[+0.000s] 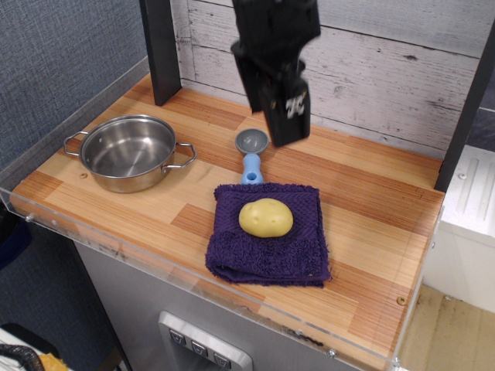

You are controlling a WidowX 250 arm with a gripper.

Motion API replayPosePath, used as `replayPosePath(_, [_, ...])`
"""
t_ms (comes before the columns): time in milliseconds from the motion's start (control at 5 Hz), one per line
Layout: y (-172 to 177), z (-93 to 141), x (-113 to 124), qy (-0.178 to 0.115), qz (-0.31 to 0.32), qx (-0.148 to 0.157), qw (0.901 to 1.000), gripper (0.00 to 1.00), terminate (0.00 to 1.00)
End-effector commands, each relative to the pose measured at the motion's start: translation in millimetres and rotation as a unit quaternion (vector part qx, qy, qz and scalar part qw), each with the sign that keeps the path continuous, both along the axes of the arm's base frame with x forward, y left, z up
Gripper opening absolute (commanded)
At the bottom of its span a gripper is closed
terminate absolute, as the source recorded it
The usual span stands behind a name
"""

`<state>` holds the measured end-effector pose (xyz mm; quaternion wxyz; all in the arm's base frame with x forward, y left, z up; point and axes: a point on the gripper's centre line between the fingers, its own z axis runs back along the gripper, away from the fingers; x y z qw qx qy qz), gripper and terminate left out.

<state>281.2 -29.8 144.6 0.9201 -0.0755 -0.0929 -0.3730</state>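
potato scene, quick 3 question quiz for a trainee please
1. True or false: the potato lies inside the steel pot.
2. The potato rests on: A the purple towel, B bare wood, C a plate.
3. Which thing lies nearest the tips of the gripper in this view?
Key: 1 false; 2 A; 3 the blue-handled scoop.

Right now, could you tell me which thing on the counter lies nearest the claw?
The spoon with the grey bowl and blue handle, right beside the claw; the pot and the potato lie farther off.
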Motion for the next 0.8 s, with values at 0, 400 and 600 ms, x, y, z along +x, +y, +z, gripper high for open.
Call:
replayPosePath(0, [-2.6,30.4,-3.9,-0.017,0.026,-0.007,0.9995,1.0,0.0])
replayPosePath(400, [-2.6,30.4,-3.9,-0.017,0.026,-0.007,0.9995,1.0,0.0])
replayPosePath(600, [-2.6,30.4,-3.9,-0.017,0.026,-0.007,0.9995,1.0,1.0])
